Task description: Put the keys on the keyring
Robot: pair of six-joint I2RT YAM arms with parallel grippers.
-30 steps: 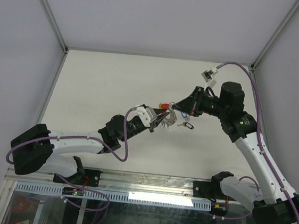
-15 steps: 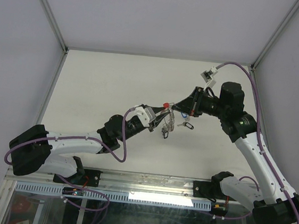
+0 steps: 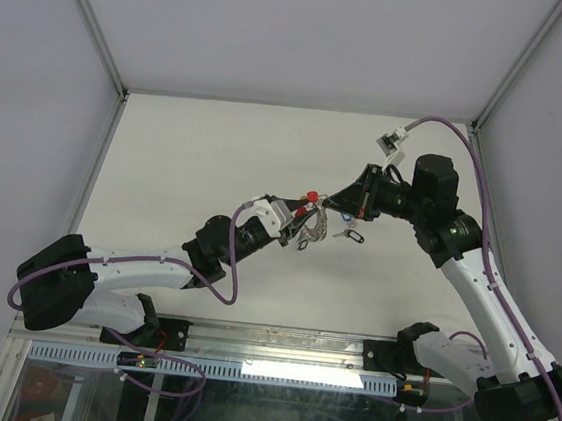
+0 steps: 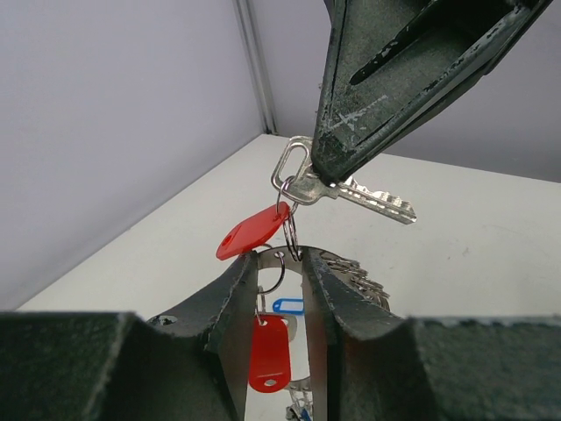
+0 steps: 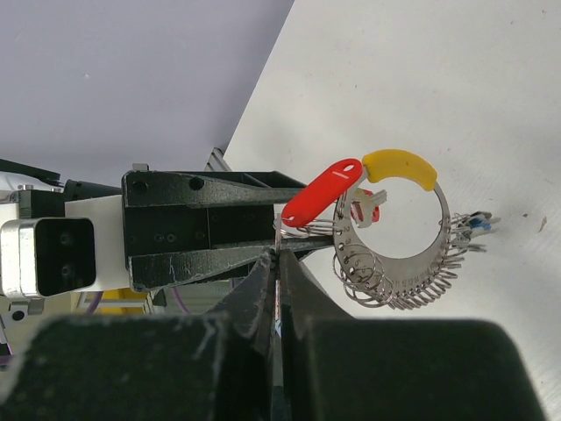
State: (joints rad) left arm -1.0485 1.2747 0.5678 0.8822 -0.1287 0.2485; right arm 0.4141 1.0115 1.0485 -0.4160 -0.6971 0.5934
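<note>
My left gripper [image 3: 298,222] is partly open around the keyring [image 3: 311,234], a flat silvery hoop with a yellow section [image 5: 399,167] and several small loops. In the left wrist view the hoop [image 4: 266,255] spans the gap between my fingers [image 4: 235,294]. My right gripper [image 3: 336,205] is shut on a silver key [image 4: 355,190] with a red tag [image 4: 252,233], held right at the hoop's top edge. In the right wrist view my gripper [image 5: 277,256] pinches the key edge-on, with the red tag [image 5: 323,191] in front of the hoop [image 5: 412,263]. Another red-tagged key [image 4: 269,351] hangs from the hoop.
A key with a black tag [image 3: 355,235] lies on the white table just right of the grippers. A blue tag [image 4: 287,306] shows below, between my left fingers. Metal frame posts [image 3: 90,20] stand at the table's back corners, with grey walls behind.
The keyring in my left gripper has swung slightly up and left. The red tag sits a little higher against the right gripper's tip. Both arms have barely moved.
</note>
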